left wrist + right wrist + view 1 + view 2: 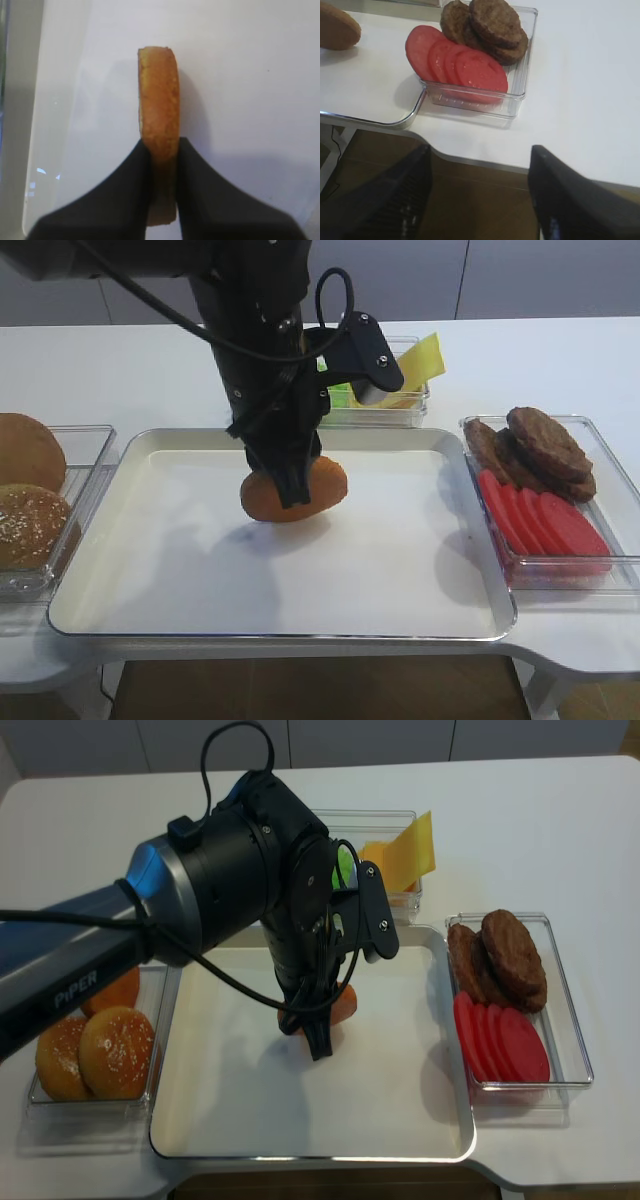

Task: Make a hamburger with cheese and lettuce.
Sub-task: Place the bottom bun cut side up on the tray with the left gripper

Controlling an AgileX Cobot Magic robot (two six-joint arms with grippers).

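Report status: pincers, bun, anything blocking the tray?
Left pincer shut on golden-brown round bun half, held edge-up over white metal tray. Right pincer open, off the table edge. Nothing blocking.

Tomato slices (pixel 540 522), meat patties (pixel 535 450) share right container; sesame buns (pixel 30 525) in left container (pixel 85 490).

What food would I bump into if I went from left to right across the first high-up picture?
Sesame buns in the left box, then the bun half pinched by the left gripper over the tray, then tomato slices in the right box.
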